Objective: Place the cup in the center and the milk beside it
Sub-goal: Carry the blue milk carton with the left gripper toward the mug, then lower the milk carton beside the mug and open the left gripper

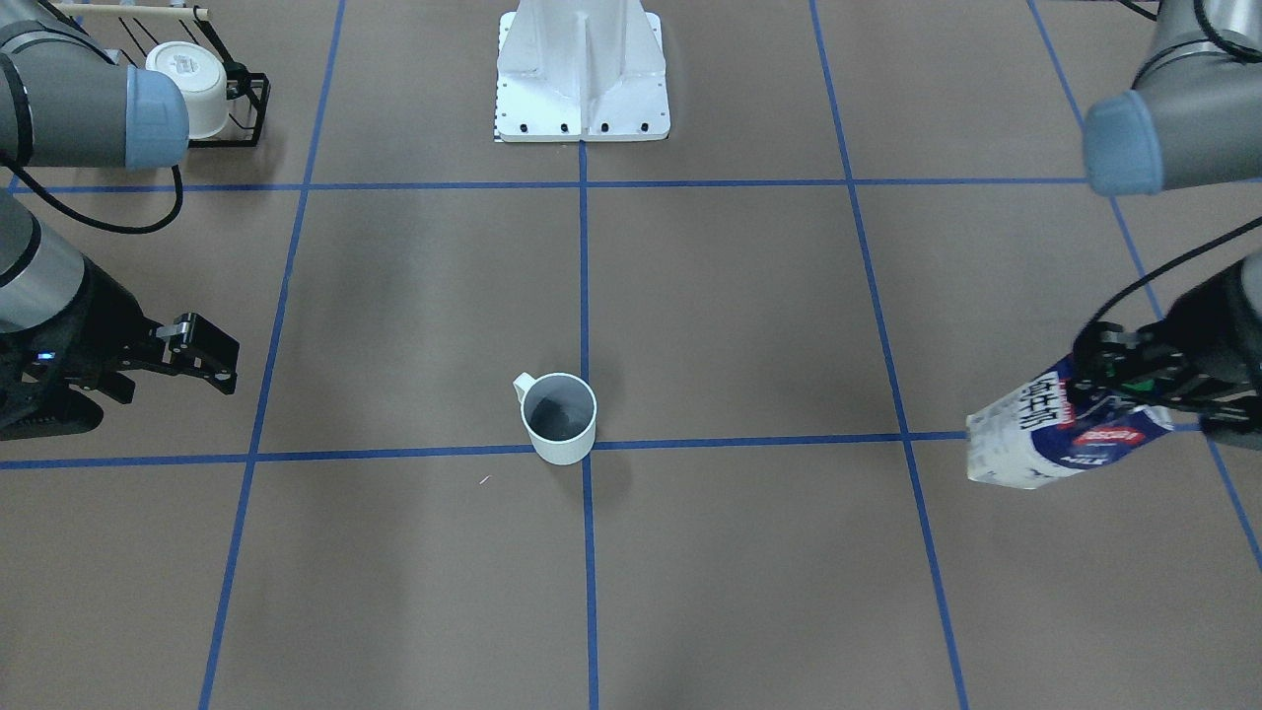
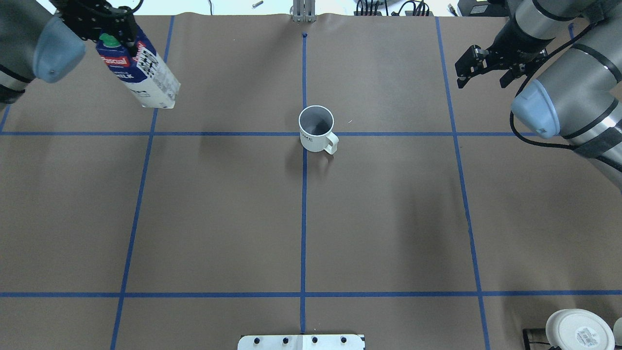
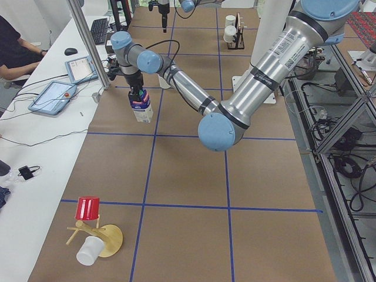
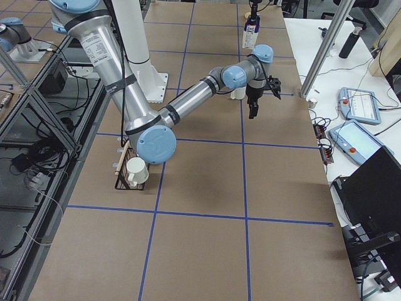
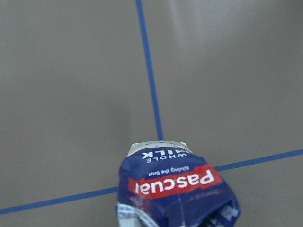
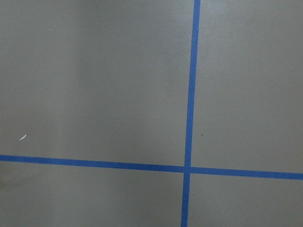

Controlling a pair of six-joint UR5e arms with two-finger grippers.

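Observation:
The cup (image 1: 558, 419) is a white mug with a dark grey inside. It stands upright on a crossing of blue tape lines in the middle of the table, and also shows in the overhead view (image 2: 317, 129). My left gripper (image 2: 109, 31) is shut on the top of the milk (image 2: 148, 78), a navy-and-white carton with a green cap. It holds the carton tilted above the table, far to the cup's side (image 1: 1060, 439). The left wrist view shows the carton (image 5: 177, 189) from above. My right gripper (image 2: 483, 80) is open and empty, off the cup's other side (image 1: 222, 370).
A black wire rack (image 1: 242, 108) near my right arm's base holds a wide white cup (image 2: 578, 330) with a label on its base. The white robot base (image 1: 582, 69) stands at the table's near middle. A mug tree with a red cup (image 3: 88, 208) stands at the left end.

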